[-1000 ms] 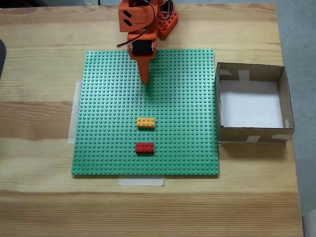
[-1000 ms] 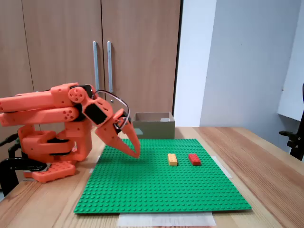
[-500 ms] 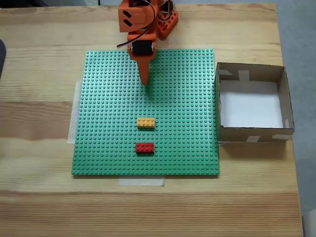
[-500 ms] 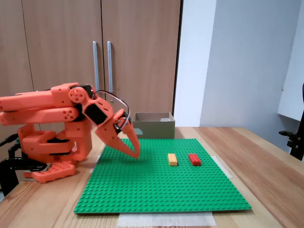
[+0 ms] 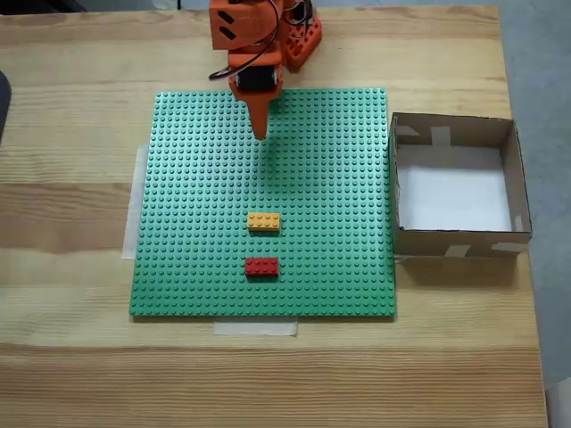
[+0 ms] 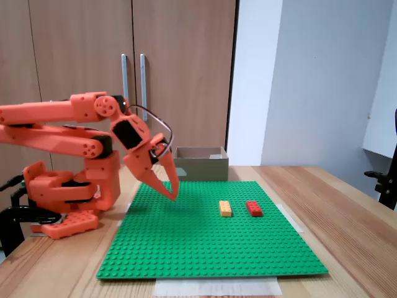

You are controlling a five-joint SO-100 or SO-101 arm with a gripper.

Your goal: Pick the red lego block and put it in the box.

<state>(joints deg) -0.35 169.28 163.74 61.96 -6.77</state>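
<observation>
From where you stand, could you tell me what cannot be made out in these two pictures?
- The box: in the side fixed view its near wall hides the floor, and the pincer overlaps its left corner.
- The pincer: from above, its tips merge into one wedge, so any gap stays unclear.
- The arm base: its left end is cut off by the side view's edge.
- The red lego block: its studs are too small to count there.

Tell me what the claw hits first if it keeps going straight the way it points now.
Probably the green baseplate: the claw slants down at bare studs, short of the yellow-orange brick and the red lego block. Depth is uncertain.
</observation>
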